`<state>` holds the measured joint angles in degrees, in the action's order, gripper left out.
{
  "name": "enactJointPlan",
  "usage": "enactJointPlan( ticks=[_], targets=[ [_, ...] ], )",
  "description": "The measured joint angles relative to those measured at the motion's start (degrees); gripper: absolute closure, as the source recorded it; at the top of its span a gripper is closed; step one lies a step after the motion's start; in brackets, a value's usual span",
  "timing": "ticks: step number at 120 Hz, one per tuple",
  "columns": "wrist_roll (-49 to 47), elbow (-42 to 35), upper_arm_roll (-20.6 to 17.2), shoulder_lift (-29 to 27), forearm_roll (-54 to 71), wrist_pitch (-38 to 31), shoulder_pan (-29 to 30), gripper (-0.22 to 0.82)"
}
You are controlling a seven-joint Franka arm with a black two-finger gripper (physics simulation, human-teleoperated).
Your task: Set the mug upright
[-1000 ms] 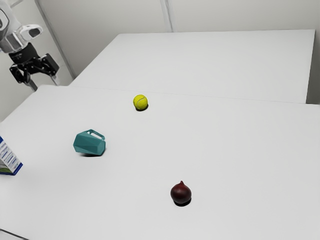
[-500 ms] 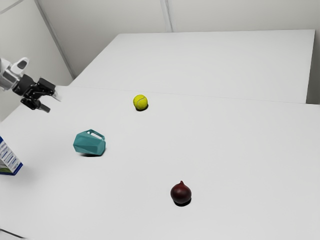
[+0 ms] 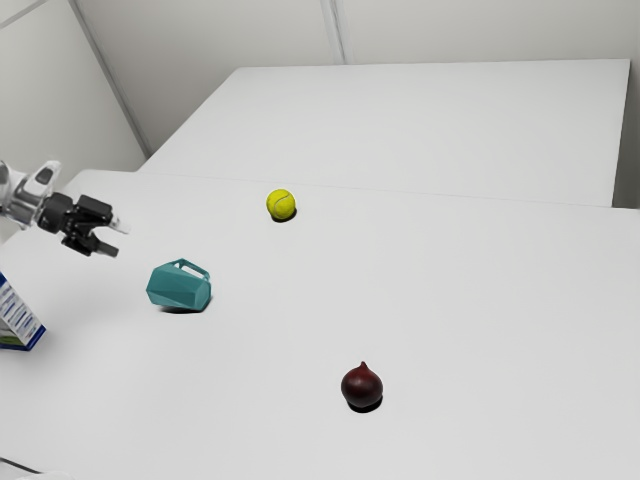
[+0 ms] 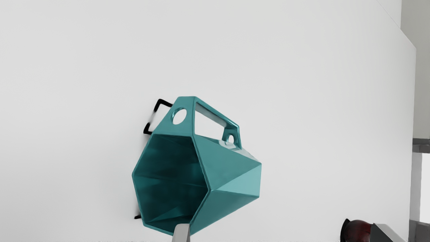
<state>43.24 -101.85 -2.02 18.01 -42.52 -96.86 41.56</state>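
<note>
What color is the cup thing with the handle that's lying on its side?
The mug is teal, a bluish green; the wrist view shows it best.

From my station this reads as a plain indoor room; whether home, lab or office, I can't tell. In my exterior view a pale wall [image 3: 480, 30] with a narrow strip [image 3: 335, 30] stands at twelve o'clock, beyond a broad white tabletop [image 3: 230, 400]. A tennis ball [image 3: 281, 204] toward half past ten and a teal mug [image 3: 180, 287] toward half past eight look like household things.
</note>
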Motion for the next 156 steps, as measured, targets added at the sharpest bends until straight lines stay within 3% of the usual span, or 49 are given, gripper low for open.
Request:
enactJointPlan(
  ticks=[81, 156],
  targets=[
    [5.16, 0.46, 0.00, 7.35, -2.83, 0.72, -0.33, 0.02],
    [10.44, -0.02, -0.31, 10.16, -5.50, 0.63, -2.21, 0.02]
  ],
)
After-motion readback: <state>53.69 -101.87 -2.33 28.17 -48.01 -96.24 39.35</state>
